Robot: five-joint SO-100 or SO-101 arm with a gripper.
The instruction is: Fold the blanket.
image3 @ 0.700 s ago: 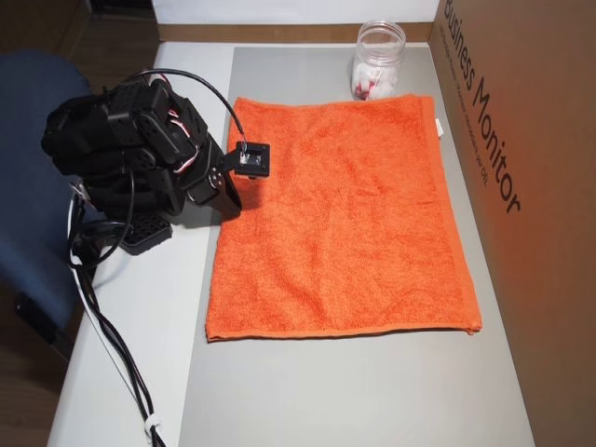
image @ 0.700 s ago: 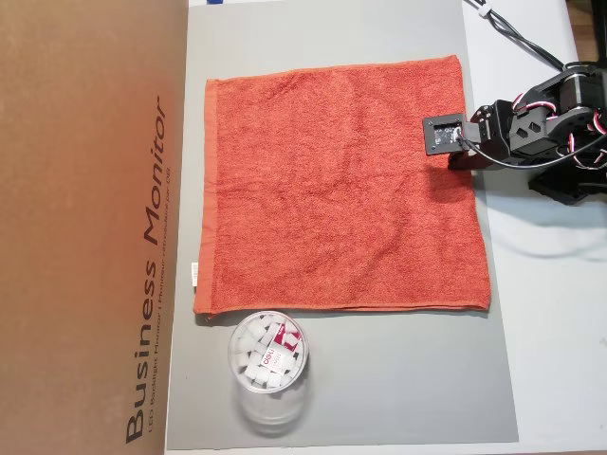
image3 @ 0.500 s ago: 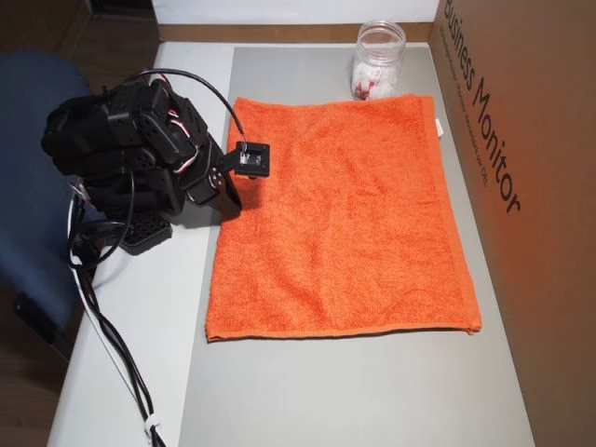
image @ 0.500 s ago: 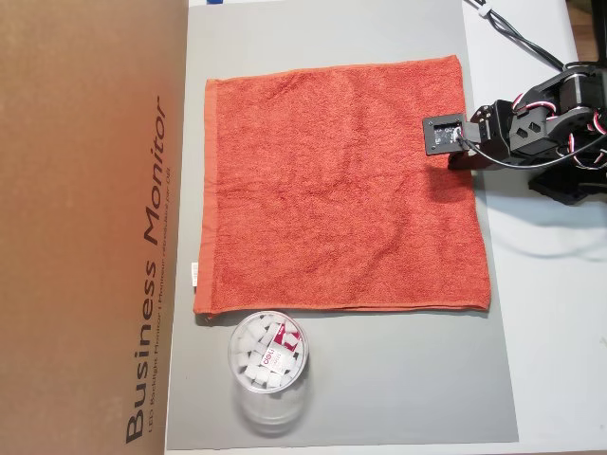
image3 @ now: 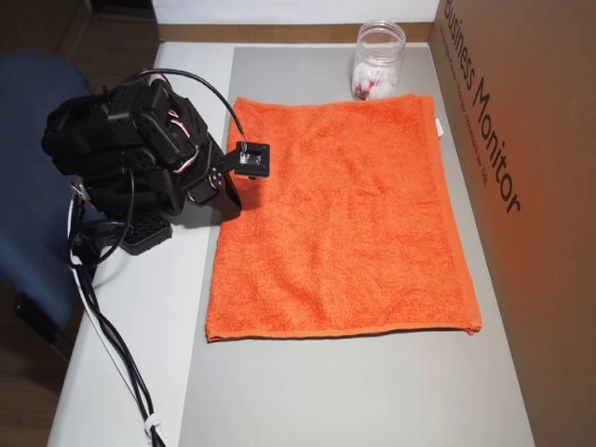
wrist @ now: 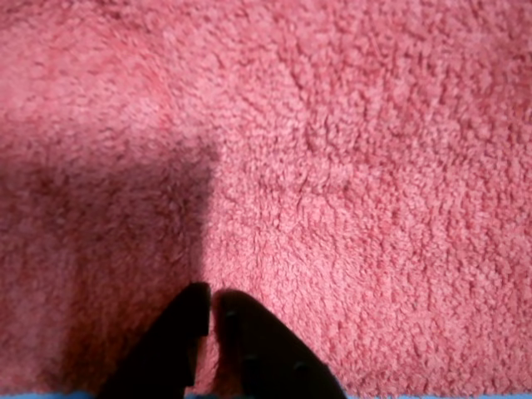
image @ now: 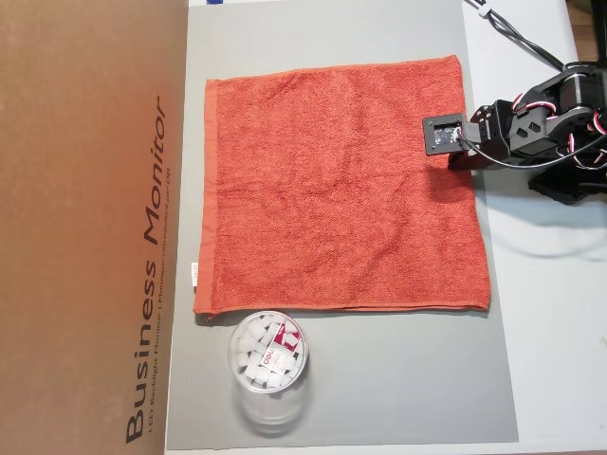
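In an overhead view the blanket (image: pixel 341 185) lies flat on the mat (image: pixel 379 379), which rests on the desk (image: pixel 560 322). The cardboard box (image: pixel 90 227) stands along the left side of the mat, just beside the blanket's left edge. The cup (image: pixel 268 370) stands on the mat, just below the blanket's lower edge, near its left corner. The arm (image: pixel 541 128) sits on the desk to the right of the mat and reaches over the blanket's right edge. In the wrist view the tool (wrist: pixel 212 320) is over the blanket, close to its edge
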